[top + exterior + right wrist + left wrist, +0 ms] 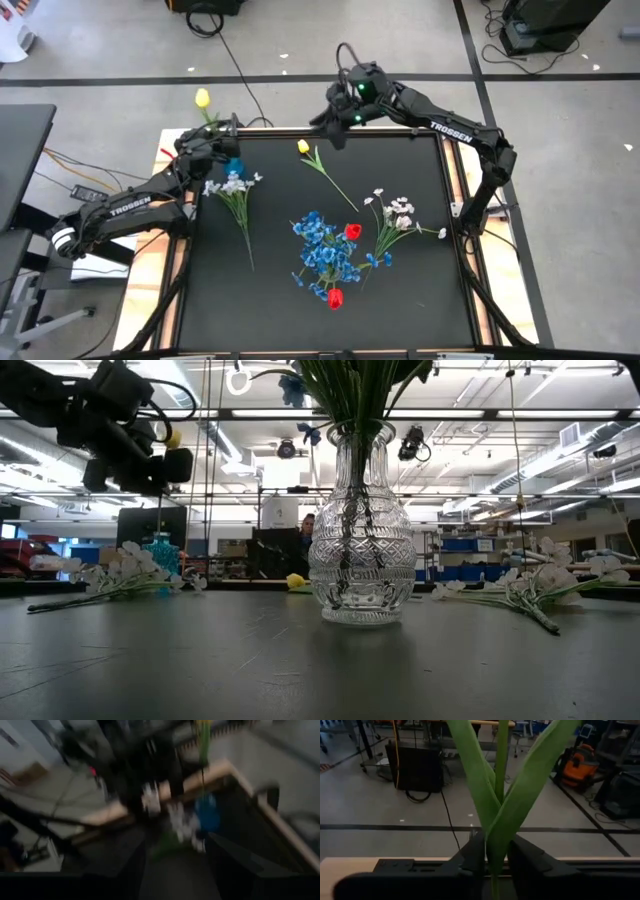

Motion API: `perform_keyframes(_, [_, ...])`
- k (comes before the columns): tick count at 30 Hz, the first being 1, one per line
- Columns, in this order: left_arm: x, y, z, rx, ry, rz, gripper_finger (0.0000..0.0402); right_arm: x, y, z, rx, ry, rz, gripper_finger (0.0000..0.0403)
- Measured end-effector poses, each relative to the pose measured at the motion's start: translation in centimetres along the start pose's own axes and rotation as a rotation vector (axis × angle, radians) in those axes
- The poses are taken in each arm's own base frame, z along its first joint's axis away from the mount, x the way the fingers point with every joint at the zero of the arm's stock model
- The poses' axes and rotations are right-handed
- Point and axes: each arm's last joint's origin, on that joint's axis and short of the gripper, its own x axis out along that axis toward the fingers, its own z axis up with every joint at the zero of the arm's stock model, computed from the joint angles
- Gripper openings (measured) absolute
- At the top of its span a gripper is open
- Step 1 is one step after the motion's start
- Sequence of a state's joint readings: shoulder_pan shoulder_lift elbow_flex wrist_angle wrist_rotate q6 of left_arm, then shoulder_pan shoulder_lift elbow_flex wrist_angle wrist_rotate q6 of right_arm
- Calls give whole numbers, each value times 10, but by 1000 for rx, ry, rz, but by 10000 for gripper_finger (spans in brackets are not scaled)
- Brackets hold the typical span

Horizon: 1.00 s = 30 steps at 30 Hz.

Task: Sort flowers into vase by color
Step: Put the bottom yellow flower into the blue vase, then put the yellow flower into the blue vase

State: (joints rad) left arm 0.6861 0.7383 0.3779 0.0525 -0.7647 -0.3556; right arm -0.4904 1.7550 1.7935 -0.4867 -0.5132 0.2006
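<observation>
Can't see the tulip's (pixel 496 795) bloom, cut off up top; right wrist view way too smeared, just a blue blob (pixel 206 813).

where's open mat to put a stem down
Bare mat lies along the near edge right of the blue bunch, and between the white sprig and the yellow tulip. The middle is crowded: blue bunch, red tulips, pale sprig.
</observation>
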Motion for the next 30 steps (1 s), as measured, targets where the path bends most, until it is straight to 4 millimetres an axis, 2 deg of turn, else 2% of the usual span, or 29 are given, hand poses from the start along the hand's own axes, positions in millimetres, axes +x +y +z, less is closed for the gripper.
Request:
perform_keyframes(4, [0,-1,2,-7,6,-29,137,-4,-9,-18,59,166,-120,216])
perform_keyframes(10, [-2,-4,9,10,51,-93,216,-15,-25,-35,120,320,-305,215])
perform_keyframes(14, [-4,-3,7,19,120,-74,250,-15,-48,-54,174,377,-334,215])
perform_keyframes(21, [-14,-2,10,-18,229,-119,267,-2,-87,-105,327,404,-343,214])
perform_keyframes(25, [-19,-4,18,-2,254,-127,268,11,-94,-134,337,403,-409,205])
perform_keyframes(30, [-28,-8,41,-19,244,-152,268,32,-91,-154,312,370,-408,187])
